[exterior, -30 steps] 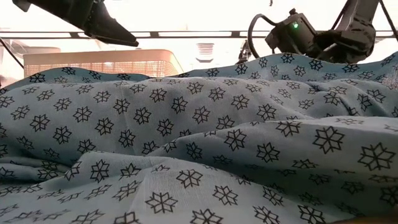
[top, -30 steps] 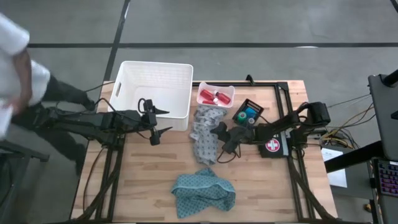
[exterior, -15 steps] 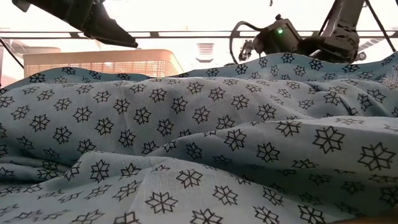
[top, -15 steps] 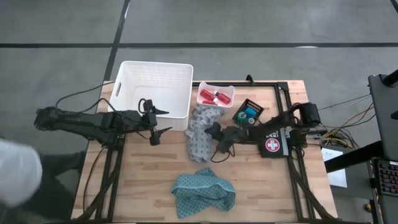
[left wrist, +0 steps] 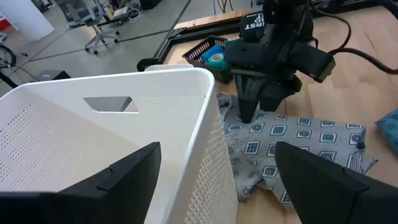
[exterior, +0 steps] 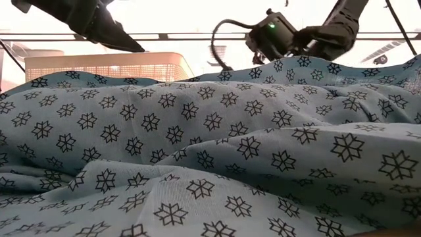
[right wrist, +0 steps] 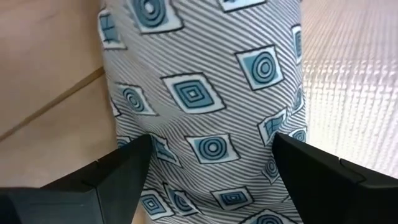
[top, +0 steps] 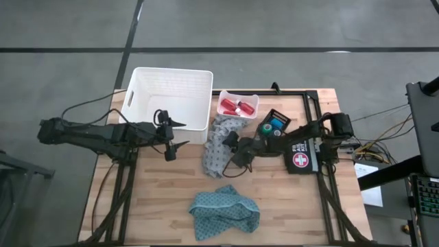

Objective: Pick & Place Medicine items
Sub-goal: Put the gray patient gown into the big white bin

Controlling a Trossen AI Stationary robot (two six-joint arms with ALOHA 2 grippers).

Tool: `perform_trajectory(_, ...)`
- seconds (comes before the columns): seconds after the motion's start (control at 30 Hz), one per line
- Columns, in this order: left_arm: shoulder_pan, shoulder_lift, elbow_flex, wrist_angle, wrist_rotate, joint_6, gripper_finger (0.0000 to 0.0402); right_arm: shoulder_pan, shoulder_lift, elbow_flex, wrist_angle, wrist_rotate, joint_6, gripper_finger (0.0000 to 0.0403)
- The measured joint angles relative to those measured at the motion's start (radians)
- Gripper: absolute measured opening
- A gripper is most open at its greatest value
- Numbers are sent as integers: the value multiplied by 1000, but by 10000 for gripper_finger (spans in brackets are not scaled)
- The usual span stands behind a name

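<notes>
The wooden surface carries everything, and on it, just behind the left gripper, stands a white basket; in the left wrist view its perforated wall fills the space between that gripper's fingers, which are spread wide and hold nothing. Next in size is the teal cloth lying in a heap well in front of both grippers, so near the low camera that it covers most of that view. The grey cloth lies crumpled between the two grippers, touching the basket's near corner. The right gripper is down on its right edge; the right wrist view shows its fingers set wide apart with the patterned fabric spread between and beyond them, and whether the tips press it cannot be told. The black pouch with the red-and-white cross lies under the right arm, behind its fingers. A small white tray sits beyond the grey cloth, beside the basket, and holds the red bottles lying on their sides. A dark tray just beside the right arm, close behind its fingers, holds the blue container and the green container side by side.
</notes>
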Motion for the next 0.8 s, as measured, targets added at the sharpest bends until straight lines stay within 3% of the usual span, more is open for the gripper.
perform_trajectory(0.23, 0, 0, 0, -3, 0, 0, 320, -17, 1, 116, -193, 0, 88, 329)
perform_trajectory(0.37, 0, 0, 0, -3, 0, 0, 321, -42, 1, 158, -232, -21, 77, 329)
perform_trajectory(0.5, 0, 0, 0, -3, 0, 0, 319, -75, 1, 172, -273, -109, 153, 329)
perform_trajectory(0.8, 0, 0, 0, -3, 0, 0, 321, -90, 1, 174, -266, -115, 207, 329)
